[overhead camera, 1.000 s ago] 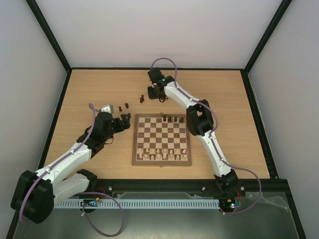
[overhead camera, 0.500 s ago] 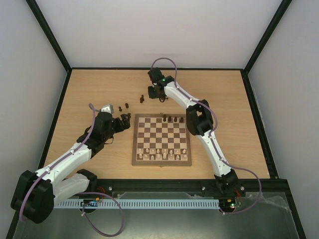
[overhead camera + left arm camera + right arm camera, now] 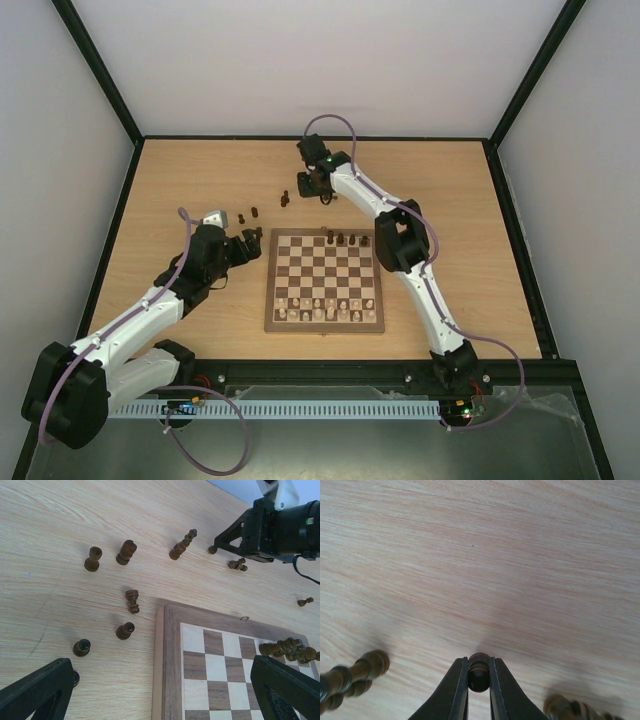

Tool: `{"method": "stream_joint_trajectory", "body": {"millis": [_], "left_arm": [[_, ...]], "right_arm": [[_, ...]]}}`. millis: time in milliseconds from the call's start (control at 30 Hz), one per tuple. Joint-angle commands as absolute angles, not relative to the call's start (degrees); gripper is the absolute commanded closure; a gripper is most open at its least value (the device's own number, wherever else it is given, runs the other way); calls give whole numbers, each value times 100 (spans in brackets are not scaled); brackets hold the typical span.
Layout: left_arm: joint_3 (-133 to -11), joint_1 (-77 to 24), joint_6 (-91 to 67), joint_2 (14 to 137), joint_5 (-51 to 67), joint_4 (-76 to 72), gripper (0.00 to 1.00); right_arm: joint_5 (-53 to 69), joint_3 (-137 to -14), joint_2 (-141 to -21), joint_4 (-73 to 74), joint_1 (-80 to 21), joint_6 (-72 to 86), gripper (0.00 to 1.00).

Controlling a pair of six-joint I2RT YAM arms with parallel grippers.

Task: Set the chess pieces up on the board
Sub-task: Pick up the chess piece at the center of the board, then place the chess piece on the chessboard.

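Pinched in the pressed-together right claw (image 3: 478,665): a small dark brown wooden chess piece (image 3: 479,678), down at the pale wooden counter (image 3: 450,190) beyond the far edge of the square checkered wooden board (image 3: 270,290).
Best lifted straight up first, clearing the toppled dark pieces (image 3: 355,672) lying just beside on either side; then carried upright to a free far-row square next to the dark pieces already standing (image 3: 346,239), lowered until seated, released gently. Left claw (image 3: 160,695) spread wide, holding nothing, near the board's far-left corner.
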State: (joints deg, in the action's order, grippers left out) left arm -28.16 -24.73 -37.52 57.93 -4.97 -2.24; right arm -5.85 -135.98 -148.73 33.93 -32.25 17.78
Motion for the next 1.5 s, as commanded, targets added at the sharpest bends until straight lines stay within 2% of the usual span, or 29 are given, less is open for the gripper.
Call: {"method": "stream_joint_trajectory", "body": {"millis": [0, 300, 667, 900, 1467], "left_arm": [[-2777, -2443, -3724, 5688, -553, -242, 1], [-2778, -2443, -3710, 5590, -571, -202, 1], [-2774, -2443, -3729, 5530, -495, -226, 0], [-2761, -2443, -3727, 5546, -481, -238, 1], [-2781, -2443, -3718, 5874, -465, -387, 0]], "right_arm": [[-702, -13275, -13940, 3551, -3285, 1647, 94], [-1110, -10754, -11509, 3262, -3380, 1746, 93], [-1555, -8000, -8754, 3702, -3500, 2085, 92], [-1602, -7248, -8212, 3643, -3507, 2223, 91], [-1021, -6725, -7939, 3580, -3782, 2256, 91]]}}
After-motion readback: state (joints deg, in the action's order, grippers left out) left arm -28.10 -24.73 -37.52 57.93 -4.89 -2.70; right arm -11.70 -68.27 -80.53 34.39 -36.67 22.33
